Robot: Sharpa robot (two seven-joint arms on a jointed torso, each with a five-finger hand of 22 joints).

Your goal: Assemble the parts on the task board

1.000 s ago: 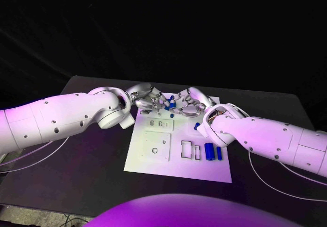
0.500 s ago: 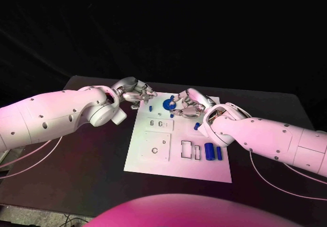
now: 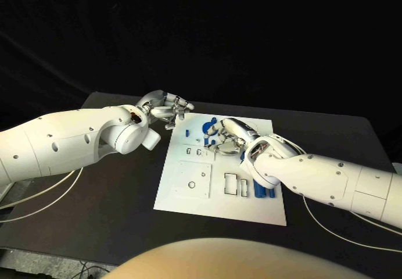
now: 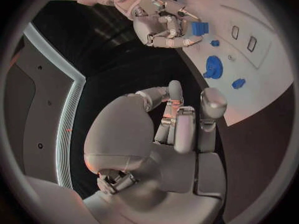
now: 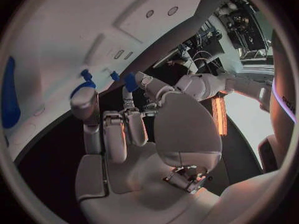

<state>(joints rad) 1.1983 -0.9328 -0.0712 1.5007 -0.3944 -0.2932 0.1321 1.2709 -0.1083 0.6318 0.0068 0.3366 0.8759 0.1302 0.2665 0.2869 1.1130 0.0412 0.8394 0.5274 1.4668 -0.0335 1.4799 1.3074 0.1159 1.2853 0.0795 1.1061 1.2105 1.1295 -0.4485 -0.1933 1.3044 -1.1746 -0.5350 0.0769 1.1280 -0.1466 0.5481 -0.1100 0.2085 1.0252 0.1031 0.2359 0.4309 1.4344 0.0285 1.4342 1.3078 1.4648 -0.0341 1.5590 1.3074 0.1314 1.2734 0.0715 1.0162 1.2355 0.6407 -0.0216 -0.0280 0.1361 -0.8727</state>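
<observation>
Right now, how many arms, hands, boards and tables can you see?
White arms: 2, left arm, right arm
Silver hands: 2, left hand, right hand
Task board: 1
Table: 1
Total: 6

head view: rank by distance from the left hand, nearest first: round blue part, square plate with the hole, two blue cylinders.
From the left hand, off the task board's far-left corner:
1. Round blue part, far end of the board.
2. Square plate with the hole, left side, mid-board.
3. Two blue cylinders, right side, beside the right arm.
</observation>
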